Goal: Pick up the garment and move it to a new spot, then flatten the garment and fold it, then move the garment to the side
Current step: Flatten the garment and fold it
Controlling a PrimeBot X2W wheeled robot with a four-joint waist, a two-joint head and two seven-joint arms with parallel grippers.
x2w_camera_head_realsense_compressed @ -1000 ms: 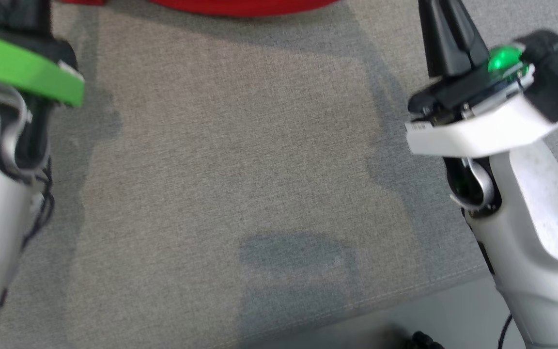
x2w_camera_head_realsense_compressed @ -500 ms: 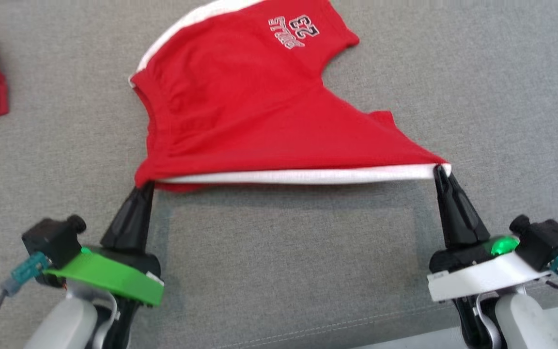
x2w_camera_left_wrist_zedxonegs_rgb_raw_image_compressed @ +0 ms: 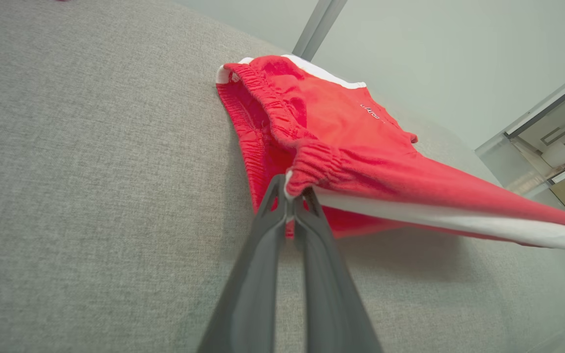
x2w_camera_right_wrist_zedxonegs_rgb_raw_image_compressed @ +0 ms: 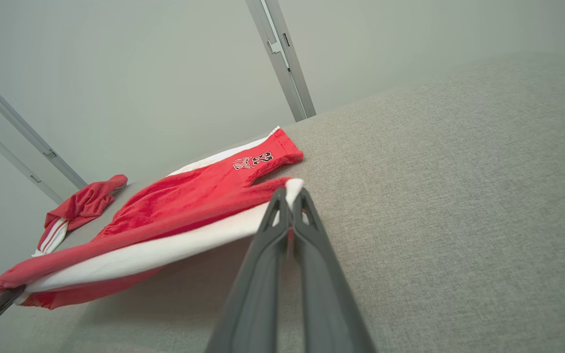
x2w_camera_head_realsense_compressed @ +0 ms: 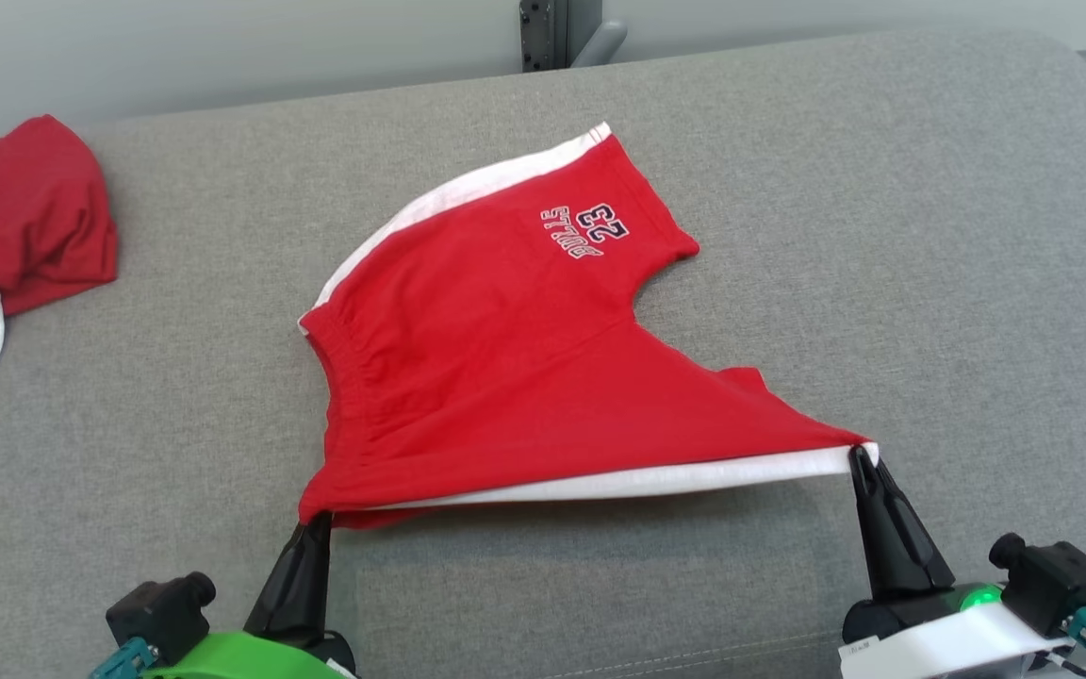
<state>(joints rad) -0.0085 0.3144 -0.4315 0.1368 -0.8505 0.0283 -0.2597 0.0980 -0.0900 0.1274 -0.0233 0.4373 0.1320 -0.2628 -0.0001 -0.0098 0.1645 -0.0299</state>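
Conceivably the red, white-striped cotton shorts (x2w_camera_head_realsense_compressed: 505, 377) slip from the left gripper (x2w_camera_head_realsense_compressed: 317, 523) or right gripper (x2w_camera_head_realsense_compressed: 859, 457), each clamped on one lower-frame corner, if stretched tauter.

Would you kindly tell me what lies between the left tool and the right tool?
In the head view, the white-striped edge of the red shorts spans from left tool to right tool, above the grey cushion.

Bright, even light — soft shadows, sharp.
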